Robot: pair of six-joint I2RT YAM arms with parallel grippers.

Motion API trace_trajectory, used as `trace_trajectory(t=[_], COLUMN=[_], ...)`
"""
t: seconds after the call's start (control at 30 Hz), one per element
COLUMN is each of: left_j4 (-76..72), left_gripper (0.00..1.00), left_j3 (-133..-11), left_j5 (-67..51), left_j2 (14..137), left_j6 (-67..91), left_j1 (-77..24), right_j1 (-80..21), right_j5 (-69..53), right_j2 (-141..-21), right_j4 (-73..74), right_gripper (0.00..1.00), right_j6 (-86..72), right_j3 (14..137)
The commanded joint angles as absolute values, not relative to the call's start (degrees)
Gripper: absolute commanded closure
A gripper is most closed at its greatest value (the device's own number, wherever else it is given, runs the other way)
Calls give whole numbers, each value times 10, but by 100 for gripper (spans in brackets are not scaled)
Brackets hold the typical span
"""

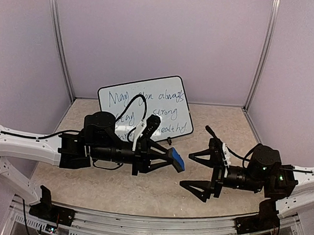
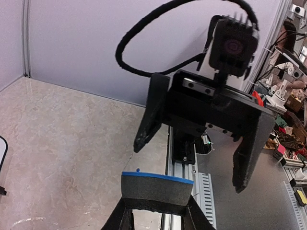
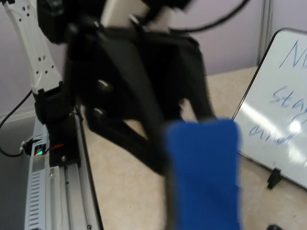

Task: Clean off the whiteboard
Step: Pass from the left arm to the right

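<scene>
Whiteboard [image 1: 163, 104] leans back, long side left to right, writing [image 1: 171, 96] facing the arms [image 1: 29, 142]. In front of it, left gripper [image 1: 171, 158] pinches the eraser [image 1: 179, 162]; right gripper [image 1: 186, 170] gapes wide, empty.

Blue-faced eraser [image 1: 178, 162] mid-scene, off beige speckled table [image 1: 225, 121]. Pale purple walls [image 1: 161, 39] far, left, right. Metal rail [image 1: 140, 230] near.

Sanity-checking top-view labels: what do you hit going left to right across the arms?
left arm → left end effector, shut on the eraser → right end effector, open → right arm. The whiteboard is left out: it spans behind the left arm and eraser.
</scene>
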State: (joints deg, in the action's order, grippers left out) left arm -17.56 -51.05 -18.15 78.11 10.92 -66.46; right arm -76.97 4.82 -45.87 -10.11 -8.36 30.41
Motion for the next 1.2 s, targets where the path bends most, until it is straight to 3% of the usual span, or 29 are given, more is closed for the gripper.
trace_trajectory(t=[0.0,0.57,1.17], left_j4=[-190,-169,-175], left_gripper=[73,73,73], left_j3=[-493,-485,-482], left_j5=[-235,-240,-248], left_j2=[741,724,736], left_j6=[68,58,59], left_j1=[-673,-677,-678], right_j1=[-725,-687,-687], right_j5=[-40,-155,-162], right_j2=[-466,-538,-563], right_j4=[-98,-139,-163], right_gripper=[4,13,33], right_j6=[-134,-135,-118], right_j3=[324,362,366])
